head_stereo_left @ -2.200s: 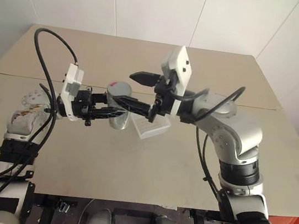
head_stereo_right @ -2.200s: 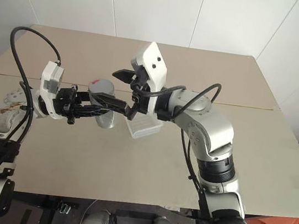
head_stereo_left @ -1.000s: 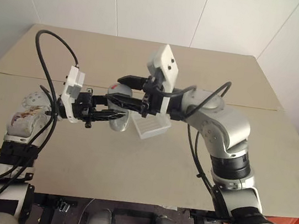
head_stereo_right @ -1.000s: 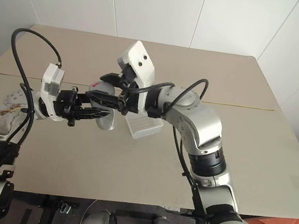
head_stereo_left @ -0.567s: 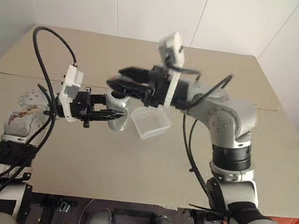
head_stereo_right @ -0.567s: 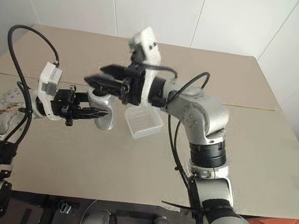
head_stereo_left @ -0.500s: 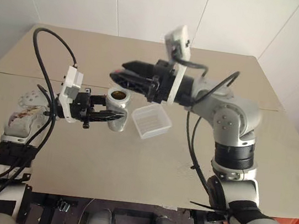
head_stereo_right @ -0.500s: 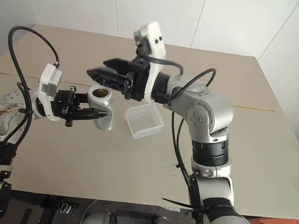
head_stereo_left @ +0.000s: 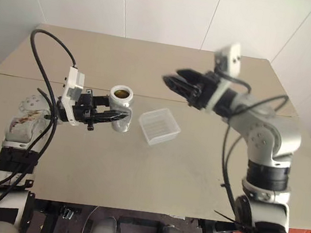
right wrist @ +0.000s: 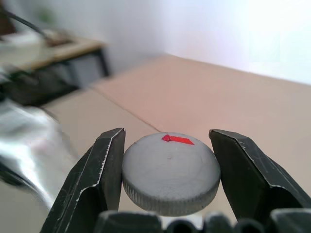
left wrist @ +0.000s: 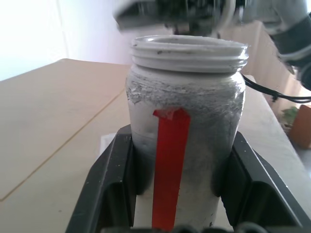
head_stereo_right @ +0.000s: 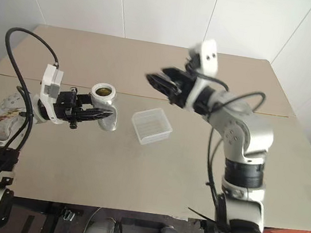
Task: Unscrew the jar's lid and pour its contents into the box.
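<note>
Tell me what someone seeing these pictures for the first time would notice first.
Probably the open jar, held upright above the table in the left gripper, with a brownish-yellow piece visible through its mouth. Next, the grey lid, pinched between the right gripper's fingers, up over the table beyond the box. The whitish box sits between the arms.

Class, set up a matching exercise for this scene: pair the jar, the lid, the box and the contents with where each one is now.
Things:
1. jar
2. lid
3. box
4. contents

Places:
A. resting on the table, between the two arms
B. clamped in the right gripper, away from the jar
C. held upright and uncapped in the left gripper
D. inside the open jar

Pairs: 1-C, 2-B, 3-A, 4-D
</note>
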Available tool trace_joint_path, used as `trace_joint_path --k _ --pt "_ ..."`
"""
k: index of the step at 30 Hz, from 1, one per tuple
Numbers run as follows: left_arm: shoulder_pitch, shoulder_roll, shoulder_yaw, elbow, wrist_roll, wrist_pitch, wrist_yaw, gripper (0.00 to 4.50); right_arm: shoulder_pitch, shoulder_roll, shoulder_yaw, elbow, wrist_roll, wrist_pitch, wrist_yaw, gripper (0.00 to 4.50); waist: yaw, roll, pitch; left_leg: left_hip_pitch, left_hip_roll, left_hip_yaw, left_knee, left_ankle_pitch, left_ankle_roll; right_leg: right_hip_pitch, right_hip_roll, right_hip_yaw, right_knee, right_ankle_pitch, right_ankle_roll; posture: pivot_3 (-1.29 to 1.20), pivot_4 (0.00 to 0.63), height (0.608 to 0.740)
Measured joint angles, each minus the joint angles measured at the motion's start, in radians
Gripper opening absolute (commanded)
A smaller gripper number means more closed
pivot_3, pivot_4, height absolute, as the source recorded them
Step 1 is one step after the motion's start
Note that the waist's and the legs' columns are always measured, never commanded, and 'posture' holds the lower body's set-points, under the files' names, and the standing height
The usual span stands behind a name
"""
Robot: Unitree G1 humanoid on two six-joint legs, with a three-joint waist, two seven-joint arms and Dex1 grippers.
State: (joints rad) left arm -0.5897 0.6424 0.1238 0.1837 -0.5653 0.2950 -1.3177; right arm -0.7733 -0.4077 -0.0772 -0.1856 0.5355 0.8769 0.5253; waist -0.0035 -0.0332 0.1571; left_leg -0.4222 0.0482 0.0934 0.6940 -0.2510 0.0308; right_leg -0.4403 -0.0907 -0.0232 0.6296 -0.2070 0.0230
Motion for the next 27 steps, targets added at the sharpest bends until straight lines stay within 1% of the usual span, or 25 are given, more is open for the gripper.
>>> trace_joint_path --k 2,4,6,9,11,13,14,15,18,20,23,24,26,27 --pt "-0.010 -0.008 0.002 0.014 0.008 -0.011 0.012 1.89 0.094 -0.038 0.000 -0.029 -0.060 -0.041 -0.033 2.72 -0.001 0.000 0.000 0.000 0.000 0.000 0.000 0.000 0.000 0.000 0.000 0.000 0.000 0.000 0.000 0.00 0.150 0.740" --pt "-0.022 -0.013 0.005 0.032 0.014 -0.020 0.021 1.89 0.174 -0.045 0.003 -0.032 -0.112 -0.073 -0.069 2.72 -0.004 0.000 0.000 0.000 0.000 0.000 0.000 0.000 0.000 0.000 0.000 0.001 -0.001 0.000 0.000 0.00 0.150 0.740" --pt "-0.035 -0.027 0.005 0.040 0.015 -0.033 0.034 1.89 0.246 -0.037 0.026 -0.016 -0.177 -0.124 -0.114 2.72 -0.009 0.000 0.000 0.001 0.000 0.001 0.001 0.000 0.000 0.000 0.000 0.001 -0.003 0.000 0.000 0.00 0.150 0.740" --pt "-0.047 -0.048 0.004 0.053 0.024 -0.043 0.051 1.89 0.309 0.007 0.079 0.089 -0.286 -0.221 -0.185 2.72 -0.018 0.000 0.000 0.003 -0.001 0.002 0.000 0.000 -0.001 0.000 0.000 0.005 -0.001 0.000 0.000 0.00 0.150 0.740" --pt "-0.058 -0.057 0.004 0.070 0.035 -0.054 0.069 1.89 0.317 0.033 0.094 0.160 -0.327 -0.274 -0.213 3.44 -0.018 0.000 0.000 0.004 -0.001 0.002 0.001 0.001 -0.001 0.000 0.001 0.005 0.000 0.000 0.000 0.00 0.150 0.740" --pt "-0.074 -0.072 0.004 0.080 0.052 -0.066 0.101 1.89 0.317 0.057 0.094 0.223 -0.344 -0.313 -0.225 3.92 -0.015 0.000 0.000 0.004 -0.001 0.001 0.001 0.001 -0.001 0.000 0.001 0.006 0.000 0.000 0.000 0.00 0.150 0.740" --pt "-0.081 -0.079 0.005 0.084 0.057 -0.076 0.118 1.89 0.317 0.062 0.094 0.241 -0.346 -0.321 -0.223 4.29 -0.014 0.000 0.000 0.004 -0.001 0.001 0.000 0.001 -0.001 0.000 0.001 0.006 0.000 0.000 0.000 0.00 0.150 0.740" --pt "-0.086 -0.086 0.005 0.089 0.063 -0.088 0.136 1.89 0.317 0.061 0.094 0.248 -0.346 -0.323 -0.219 4.48 -0.013 0.000 0.000 0.004 -0.001 0.001 0.000 0.001 -0.001 0.000 0.000 0.006 -0.001 0.000 0.000 0.00 0.150 0.740" --pt "-0.104 -0.102 0.006 0.109 0.108 -0.139 0.205 1.89 0.320 0.037 0.092 0.231 -0.336 -0.313 -0.178 4.48 -0.009 0.000 0.000 0.004 -0.001 0.000 0.000 0.000 0.000 0.000 0.000 0.006 -0.002 0.000 0.000 0.00 0.150 0.740" --pt "-0.120 -0.105 0.002 0.126 0.162 -0.202 0.250 1.89 0.332 -0.013 0.085 0.176 -0.304 -0.268 -0.126 4.48 -0.005 0.000 0.000 0.004 -0.001 0.000 0.000 0.000 0.000 0.001 0.000 0.006 -0.002 0.000 0.001 0.00 0.150 0.740" --pt "-0.169 -0.074 -0.072 0.233 0.364 -0.481 0.320 1.89 0.345 -0.136 0.040 0.031 -0.182 -0.110 0.002 4.48 0.003 0.000 0.000 0.004 -0.001 0.001 0.000 0.000 0.000 0.001 0.000 0.006 -0.003 0.000 0.000 0.00 0.150 0.740" --pt "-0.193 -0.053 -0.111 0.295 0.454 -0.603 0.351 1.89 0.338 -0.173 0.018 -0.012 -0.121 -0.048 0.049 4.48 0.006 0.000 0.000 0.004 -0.001 0.002 0.000 0.000 0.001 0.002 0.000 0.005 -0.003 0.001 0.000 0.00 0.150 0.740" --pt "-0.231 -0.041 -0.164 0.397 0.582 -0.774 0.413 1.89 0.313 -0.211 -0.004 -0.068 -0.037 0.034 0.113 4.48 0.005 0.000 0.000 0.006 -0.001 0.003 0.000 0.000 0.001 0.002 0.000 0.006 -0.003 0.001 0.000 0.00 0.150 0.740" --pt "-0.261 -0.039 -0.202 0.453 0.666 -0.863 0.475 1.89 0.297 -0.221 -0.008 -0.092 0.005 0.064 0.144 4.48 0.006 0.000 0.000 0.006 -0.001 0.002 0.000 0.000 0.001 0.002 0.001 0.005 -0.003 0.001 0.000 0.00 0.150 0.740"
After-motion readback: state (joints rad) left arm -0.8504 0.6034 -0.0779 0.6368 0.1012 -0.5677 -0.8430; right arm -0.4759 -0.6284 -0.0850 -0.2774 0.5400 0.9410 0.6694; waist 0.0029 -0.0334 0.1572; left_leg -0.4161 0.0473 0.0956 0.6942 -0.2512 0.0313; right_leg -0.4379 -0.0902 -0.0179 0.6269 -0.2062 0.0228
